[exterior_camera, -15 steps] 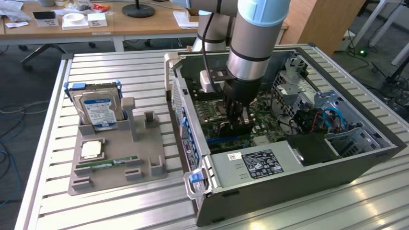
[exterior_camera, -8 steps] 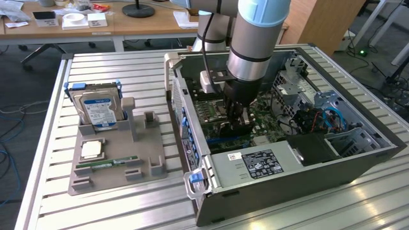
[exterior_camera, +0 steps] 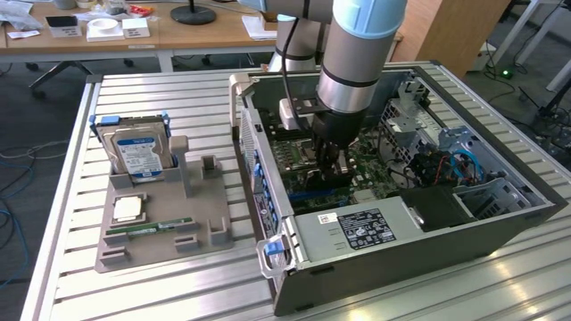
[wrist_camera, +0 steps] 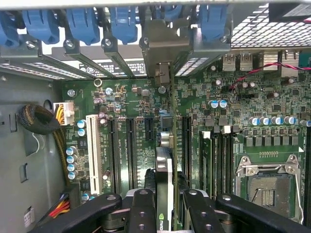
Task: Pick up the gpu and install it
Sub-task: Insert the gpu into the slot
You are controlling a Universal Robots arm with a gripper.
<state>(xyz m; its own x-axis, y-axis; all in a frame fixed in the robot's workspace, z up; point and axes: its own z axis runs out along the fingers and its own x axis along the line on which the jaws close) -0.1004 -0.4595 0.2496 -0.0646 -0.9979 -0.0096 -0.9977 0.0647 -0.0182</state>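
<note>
My gripper (wrist_camera: 165, 206) is shut on the gpu (wrist_camera: 164, 165), which I see edge-on between the two black fingers (wrist_camera: 143, 208). The card is thin and dark, with a small logo near my fingers. It stands upright over the green motherboard (wrist_camera: 126, 97), in line with the long black expansion slots (wrist_camera: 131, 150). Its metal bracket end (wrist_camera: 163, 46) reaches the rear slot openings of the case. In the exterior view the gripper (exterior_camera: 328, 172) is lowered deep into the open computer case (exterior_camera: 375, 267), just above the motherboard.
Blue retaining clips (wrist_camera: 82, 22) line the rear slots, and a bare CPU socket (wrist_camera: 265, 187) lies beside the card. Left of the case in the exterior view, a grey holder (exterior_camera: 205, 231) carries a blue-labelled hard drive (exterior_camera: 138, 155), a chip (exterior_camera: 128, 208) and a green memory stick (exterior_camera: 147, 229).
</note>
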